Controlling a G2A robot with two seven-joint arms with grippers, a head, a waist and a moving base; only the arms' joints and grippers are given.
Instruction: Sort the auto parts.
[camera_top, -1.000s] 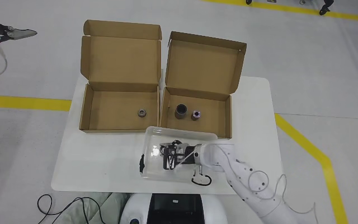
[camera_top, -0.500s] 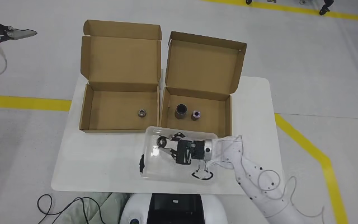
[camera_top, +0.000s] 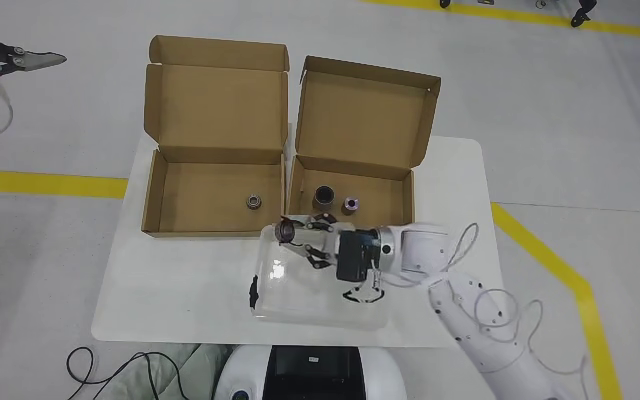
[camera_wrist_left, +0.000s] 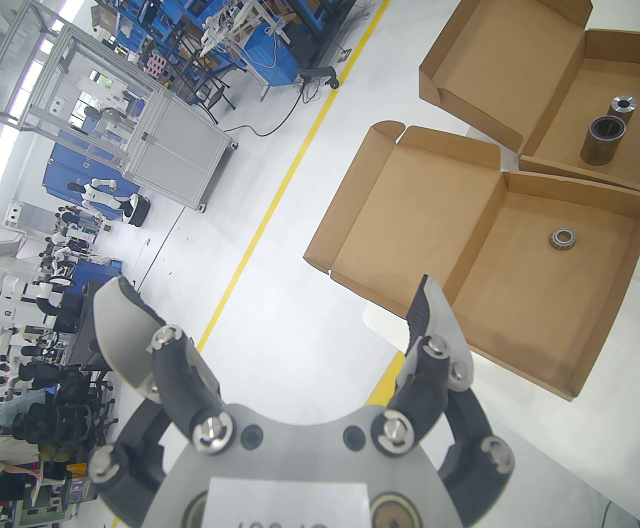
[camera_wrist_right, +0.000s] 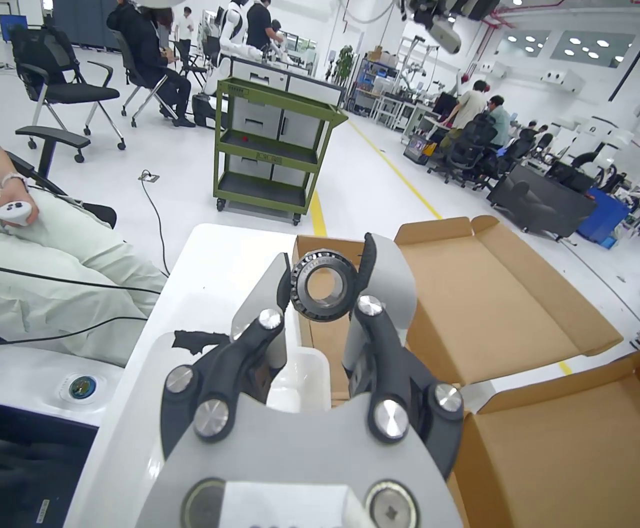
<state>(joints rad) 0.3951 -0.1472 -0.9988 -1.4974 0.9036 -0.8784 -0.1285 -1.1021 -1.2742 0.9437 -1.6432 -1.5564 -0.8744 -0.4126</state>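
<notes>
Right gripper (camera_wrist_right: 325, 272) clamped on roller bearing (camera_wrist_right: 324, 291), above far rim of clear tray (camera_top: 300, 305) on white table (camera_top: 170, 290). Two open cardboard boxes (camera_top: 195, 205) behind tray. Left gripper (camera_wrist_left: 272, 300) spread wide, over pale floor (camera_top: 560, 120) with yellow line (camera_top: 60, 184). Green cart (camera_wrist_right: 275, 150) beyond table.

Left box (camera_top: 210, 195) floor is left mostly open around one ring (camera_top: 254, 201); right box (camera_top: 385, 205) is partly taken up by a cylinder (camera_top: 323, 199) and small part (camera_top: 349, 205); far sides are blocked by raised lids (camera_top: 215, 100).
</notes>
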